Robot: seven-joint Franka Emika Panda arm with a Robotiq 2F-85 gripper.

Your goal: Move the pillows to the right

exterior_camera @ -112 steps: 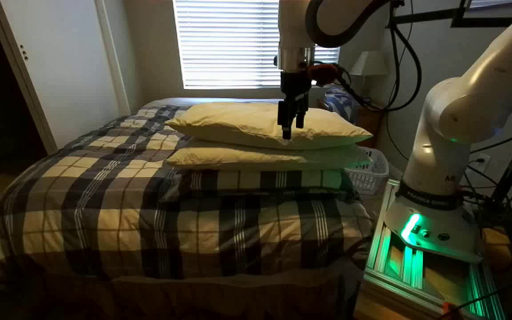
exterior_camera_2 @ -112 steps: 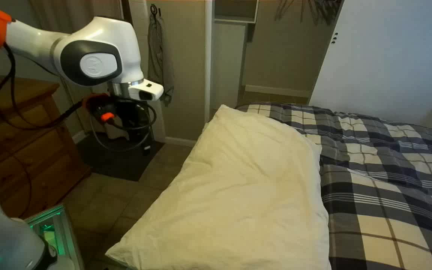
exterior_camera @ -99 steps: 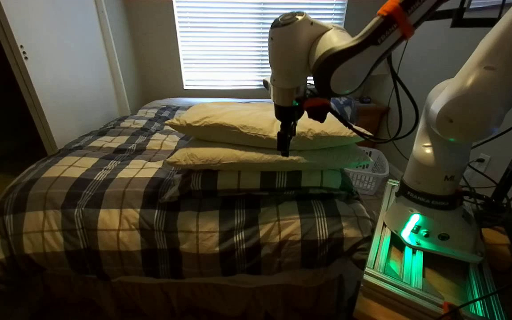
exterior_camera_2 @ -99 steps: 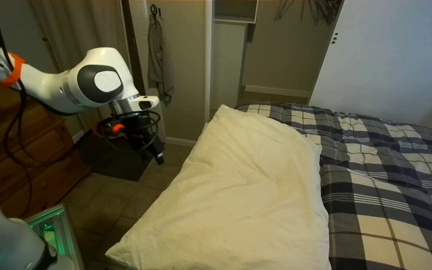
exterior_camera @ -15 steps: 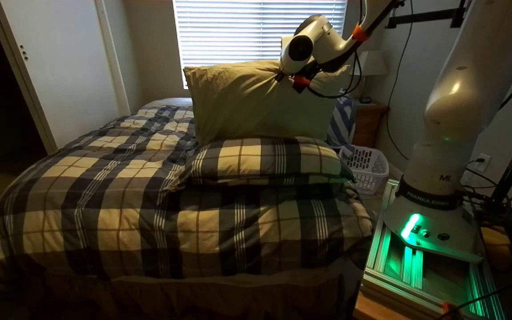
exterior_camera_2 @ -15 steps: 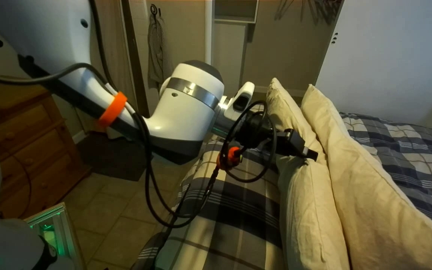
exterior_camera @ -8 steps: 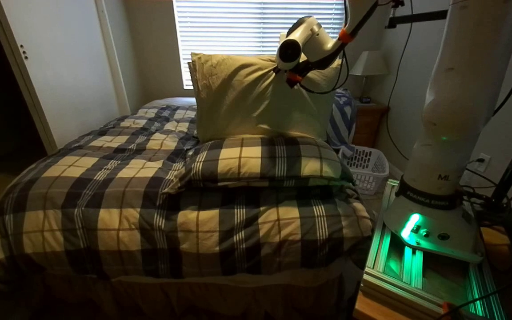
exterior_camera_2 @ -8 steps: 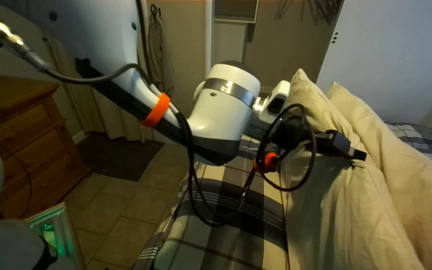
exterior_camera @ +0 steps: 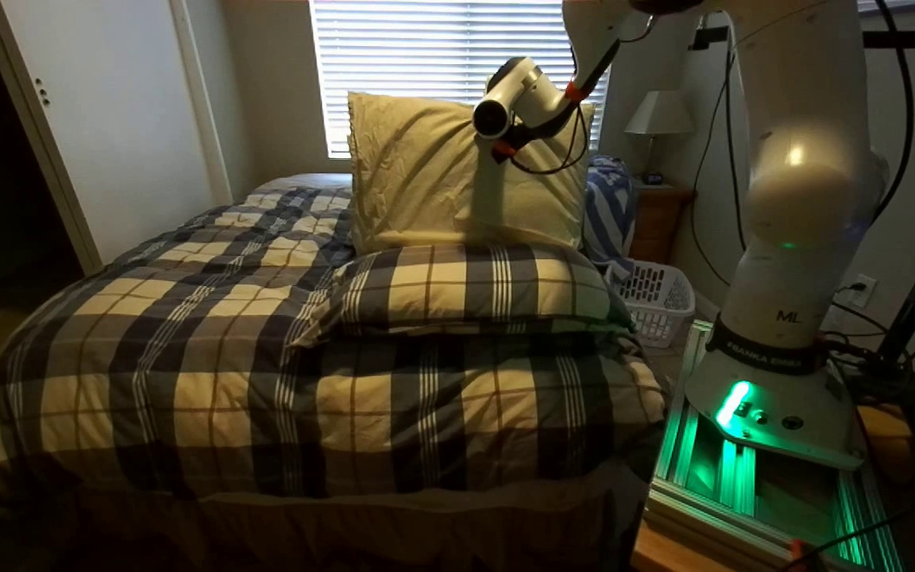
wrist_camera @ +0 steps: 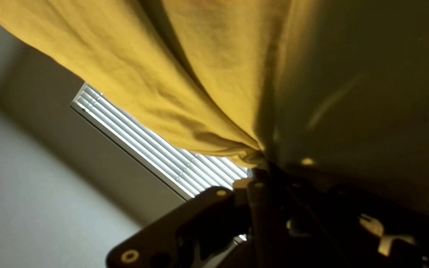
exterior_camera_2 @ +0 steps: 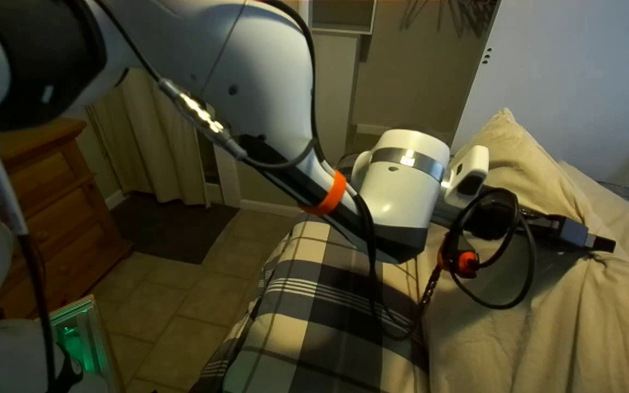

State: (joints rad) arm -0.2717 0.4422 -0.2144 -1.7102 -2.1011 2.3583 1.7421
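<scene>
A cream pillow (exterior_camera: 418,179) stands nearly on edge behind the plaid pillow (exterior_camera: 457,286), which lies flat on the bed. My gripper (exterior_camera_2: 601,244) is shut on the upper edge of the cream pillow. In the wrist view the pale cloth (wrist_camera: 199,74) gathers into folds that run into the closed fingertips. Behind the held pillow, another cream pillow (exterior_camera_2: 620,210) leans away in an exterior view. The wrist hides the fingertips in the exterior view facing the window. The plaid pillow (exterior_camera_2: 292,311) also shows below the arm.
A plaid bedspread (exterior_camera: 211,349) covers the bed. Beside it stand a white laundry basket (exterior_camera: 652,306) and a nightstand (exterior_camera: 664,218) with a lamp (exterior_camera: 658,115). A cable loop (exterior_camera_2: 530,262) hangs from the wrist close to the held pillow. A wooden dresser (exterior_camera_2: 58,218) stands behind the arm.
Both cream pillows lay flat on the stack earlier and now stand tilted up, one gripped. Over the last second my gripper has pushed farther across the bed, away from the base, with the pillow.
</scene>
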